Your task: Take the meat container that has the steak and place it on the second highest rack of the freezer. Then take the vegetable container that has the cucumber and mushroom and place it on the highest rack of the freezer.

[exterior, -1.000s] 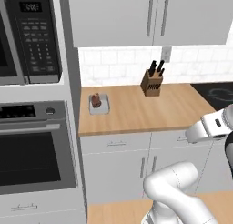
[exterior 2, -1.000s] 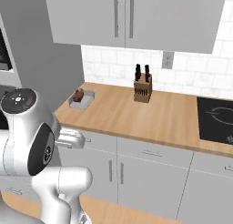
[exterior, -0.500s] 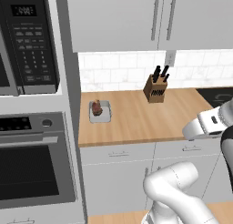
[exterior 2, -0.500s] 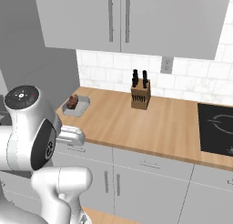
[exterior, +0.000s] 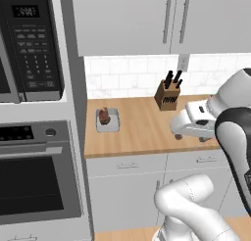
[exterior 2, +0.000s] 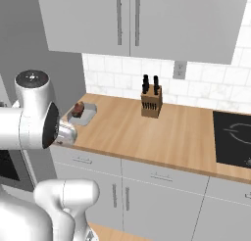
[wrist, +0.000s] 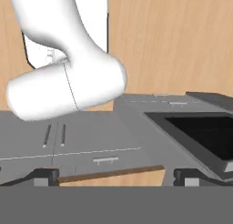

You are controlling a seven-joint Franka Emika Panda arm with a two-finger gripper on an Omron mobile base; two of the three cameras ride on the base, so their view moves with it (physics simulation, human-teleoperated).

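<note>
The meat container (exterior: 107, 120) is a shallow grey tray with a brown steak in it, lying at the left end of the wooden counter (exterior: 147, 132). From the right base view the same container (exterior 2: 81, 112) sits near the counter's left edge. My gripper (wrist: 116, 176) is open, its two dark fingertips (wrist: 45, 175) standing far apart with nothing between them. It hangs well short of the tray, in front of the counter, and looks down at grey cabinet fronts. The vegetable container and the freezer are out of view.
A wooden knife block (exterior: 167, 95) stands at the back of the counter by the tiled wall. A microwave (exterior: 29, 44) and a wall oven (exterior: 34, 186) fill the tall unit at left. A black cooktop (exterior 2: 233, 144) lies at the right. Upper cabinets (exterior 2: 132, 19) hang above.
The whole picture has shifted, so the base has moved and both base views went with it. The arm's hand has swung into the left base view. The gripper has stayed open.
</note>
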